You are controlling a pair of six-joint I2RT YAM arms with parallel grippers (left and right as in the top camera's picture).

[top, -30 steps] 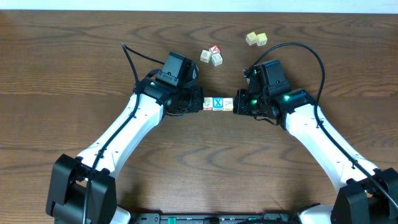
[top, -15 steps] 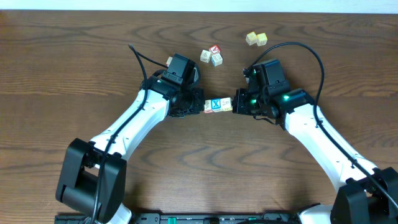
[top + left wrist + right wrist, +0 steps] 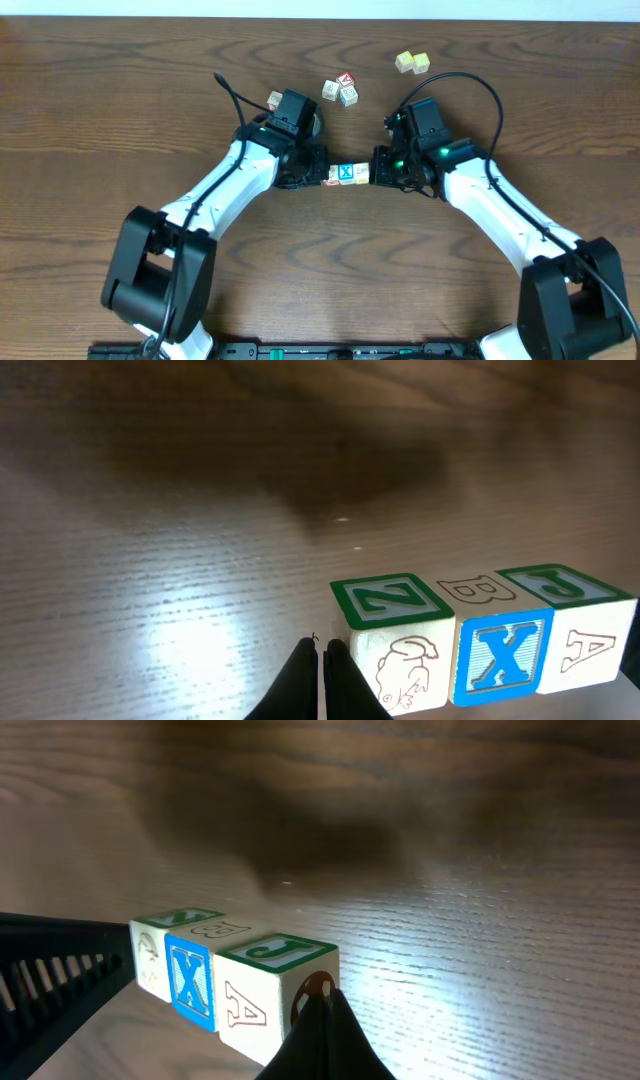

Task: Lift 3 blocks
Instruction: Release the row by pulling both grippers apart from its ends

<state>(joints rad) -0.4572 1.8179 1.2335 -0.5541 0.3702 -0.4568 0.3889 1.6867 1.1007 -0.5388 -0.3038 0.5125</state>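
Three blocks stand in a tight row: a cream one (image 3: pixel 390 650) with a green Z on top and an animal drawing, a blue X block (image 3: pixel 503 655), and a cream one (image 3: pixel 590 645) with a green J on top and an A. In the overhead view the row (image 3: pixel 347 174) lies between both grippers. My left gripper (image 3: pixel 322 650) is shut, its tip pressed against the Z block's end. The right gripper (image 3: pixel 322 998) is also shut, its tip against the A block (image 3: pixel 250 1005). The row is held clear of the table.
A cluster of cubes (image 3: pixel 340 90), one red-topped, lies behind the grippers. A pale yellow pair (image 3: pixel 411 62) sits at the back right. One more cube (image 3: pixel 274 100) rests beside the left wrist. Cables arc over both arms.
The pinched row has shifted slightly left and toward the front. Both arms moved with it, and the left arm's elbow swung to the right. Both grippers stayed shut.
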